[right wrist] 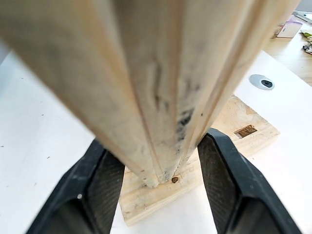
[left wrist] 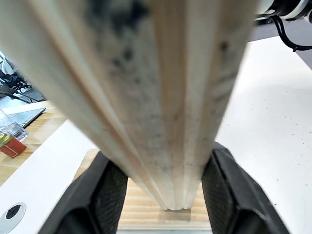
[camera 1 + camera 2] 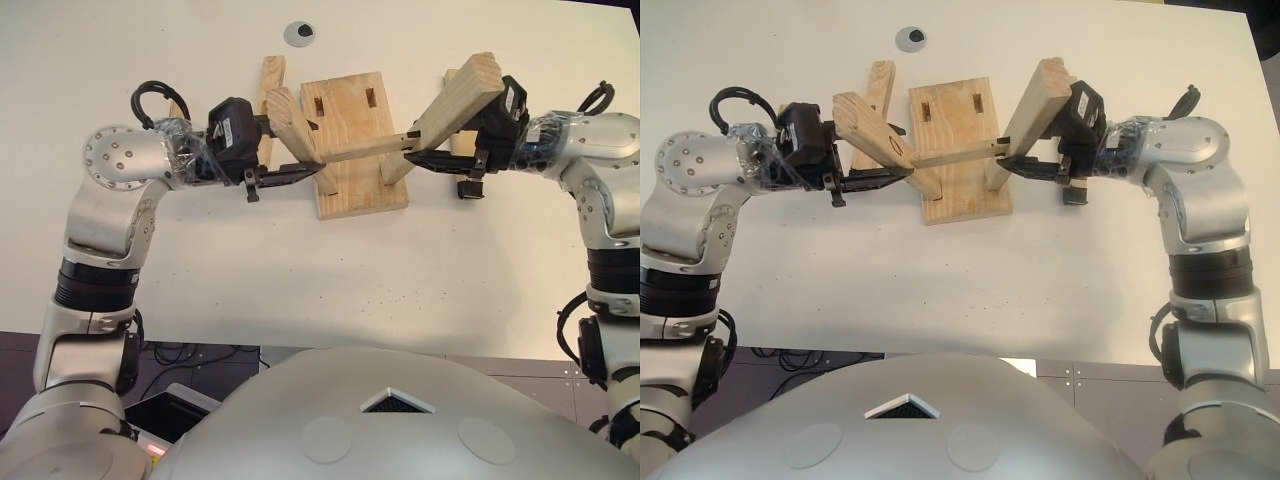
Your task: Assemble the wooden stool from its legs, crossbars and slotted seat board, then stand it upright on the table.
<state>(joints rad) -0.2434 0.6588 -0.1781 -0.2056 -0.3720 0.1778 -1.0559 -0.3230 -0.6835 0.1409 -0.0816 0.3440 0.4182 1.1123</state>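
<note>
The seat board (image 3: 358, 195) lies flat on the table (image 3: 300, 290), in the middle and toward the far edge, with two slots (image 3: 318, 103) showing in its far half.

On the board's near half both arms hold a standing joined piece: two legs with a crossbar (image 3: 360, 150) between them. The left gripper (image 3: 305, 172) is clamped on the left leg (image 3: 290, 125). In the left wrist view its black fingers (image 2: 105, 195) press that leg from both sides. The right gripper (image 3: 420, 156) is clamped on the right leg (image 3: 455, 100), and its fingers (image 1: 97, 190) likewise squeeze the wood between them. Each leg tilts outward toward its top. The crossbar runs nearly level over the board's middle and meets each leg near its lower end.

A spare leg (image 3: 272, 75) lies on the table just beside the board's left side. Another wooden piece (image 3: 462, 142) lies by the right side, partly hidden behind the right leg. A round grommet (image 3: 299, 33) sits in the table near the far edge.
</note>
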